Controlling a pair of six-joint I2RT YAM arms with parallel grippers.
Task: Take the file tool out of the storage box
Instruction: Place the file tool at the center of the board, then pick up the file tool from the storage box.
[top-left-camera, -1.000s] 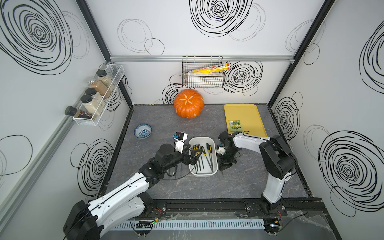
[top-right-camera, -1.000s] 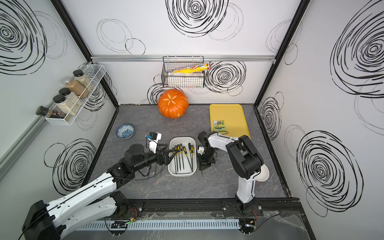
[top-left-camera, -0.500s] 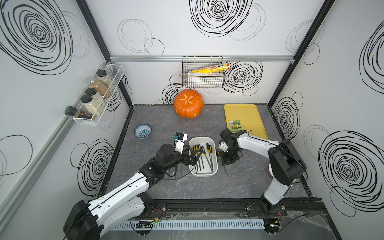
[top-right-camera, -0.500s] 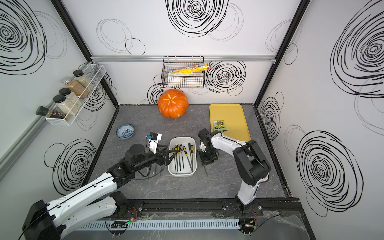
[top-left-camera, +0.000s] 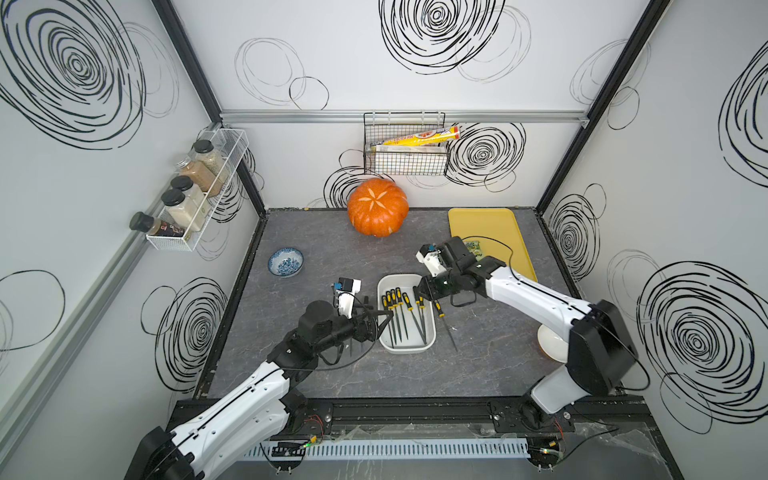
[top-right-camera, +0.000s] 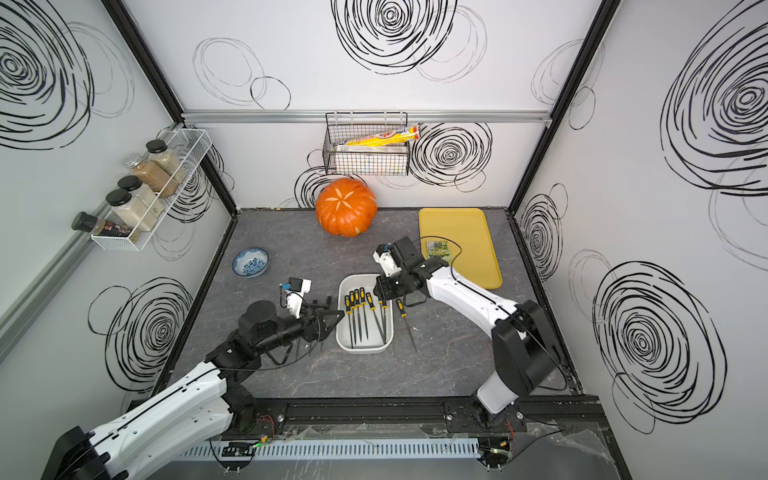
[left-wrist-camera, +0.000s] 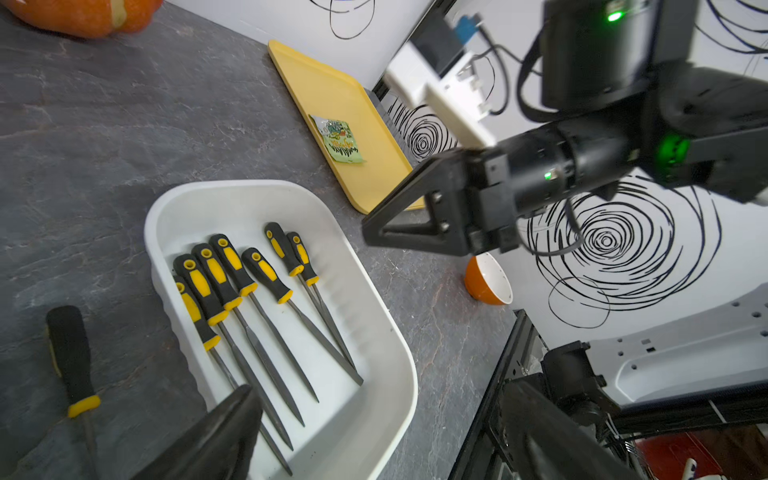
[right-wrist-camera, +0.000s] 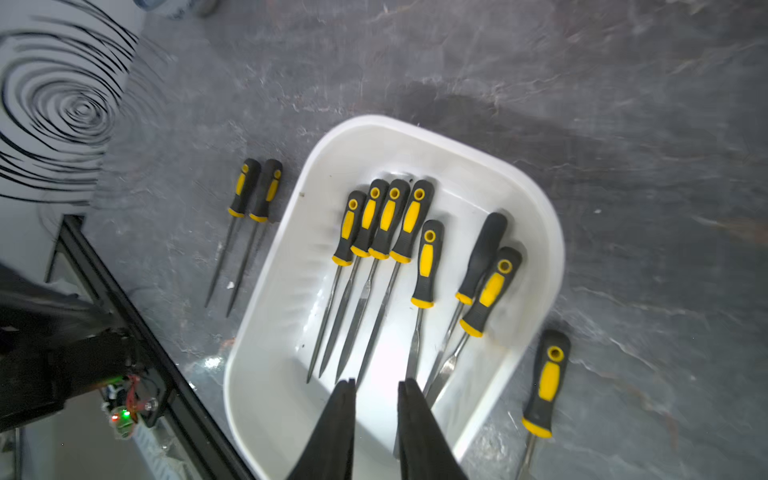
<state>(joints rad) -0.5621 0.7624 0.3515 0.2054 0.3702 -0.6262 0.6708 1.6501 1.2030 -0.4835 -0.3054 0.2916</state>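
File (top-left-camera: 446, 326) now out, flat on table (top-left-camera: 332, 374) just beside storage box (top-left-camera: 407, 348), your right arm's side. Right gripper (right-wrist-camera: 376, 382) let go, back over box, jaws narrowly parted, seemingly empty. Left gripper (left-wrist-camera: 378, 395) gaping, idle. Seven files (right-wrist-camera: 386, 224) remain inside.

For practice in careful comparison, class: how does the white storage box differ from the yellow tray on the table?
The storage box is white; the tray is yellow. The storage box has taller walls; the tray only a shallow rim. The storage box holds several black-and-yellow files; the tray holds one small green packet. Both are rounded rectangles resting on the grey table.
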